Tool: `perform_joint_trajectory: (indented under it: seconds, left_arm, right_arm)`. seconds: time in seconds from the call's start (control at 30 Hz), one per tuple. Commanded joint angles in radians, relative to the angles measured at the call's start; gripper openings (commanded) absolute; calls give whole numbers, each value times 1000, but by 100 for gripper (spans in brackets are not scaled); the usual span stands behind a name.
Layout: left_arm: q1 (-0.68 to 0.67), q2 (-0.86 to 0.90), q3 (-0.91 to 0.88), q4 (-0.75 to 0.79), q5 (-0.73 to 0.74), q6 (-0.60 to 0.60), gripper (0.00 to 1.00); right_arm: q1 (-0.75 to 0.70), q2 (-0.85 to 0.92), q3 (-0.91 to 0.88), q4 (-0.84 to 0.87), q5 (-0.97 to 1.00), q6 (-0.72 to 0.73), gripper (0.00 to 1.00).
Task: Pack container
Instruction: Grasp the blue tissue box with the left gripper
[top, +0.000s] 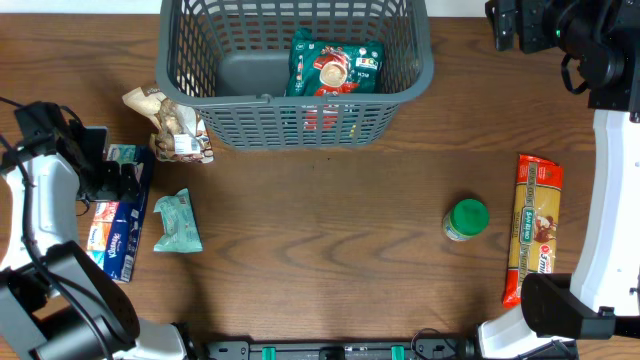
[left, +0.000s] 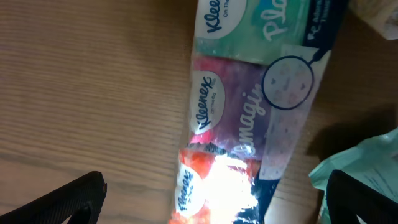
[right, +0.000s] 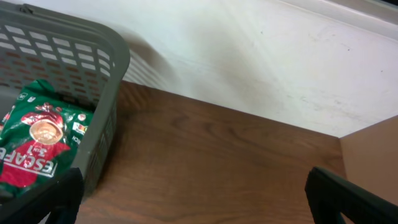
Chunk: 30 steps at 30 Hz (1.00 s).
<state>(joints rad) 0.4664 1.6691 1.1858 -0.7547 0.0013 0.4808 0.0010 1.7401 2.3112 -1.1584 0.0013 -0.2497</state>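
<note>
My open left hand (left: 214, 190) above the colourful plastic tissue pack (left: 249, 106)
It lies by the left edge. My right hand (right: 193, 186) is open at the far right corner.

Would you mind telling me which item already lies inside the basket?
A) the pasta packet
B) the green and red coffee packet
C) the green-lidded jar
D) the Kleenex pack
B: the coffee packet lies inside the basket, while the jar, the Kleenex pack and the pasta packet all lie out on the table.
</note>
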Motion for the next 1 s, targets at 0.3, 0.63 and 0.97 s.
perform_joint_trajectory:
  seconds: [0.3,0.63,0.97]
  left_arm:
    - [1,166,-7,18,31,19,99]
    - [1,267,-7,5,78,-2,76]
    - [-1,218,28,-24,79,-204,9]
  right_arm:
    - [-5,-1,-3,2,9,-2,99]
    - [-5,-1,-3,2,10,-2,99]
    - [-5,-1,-3,2,10,-2,99]
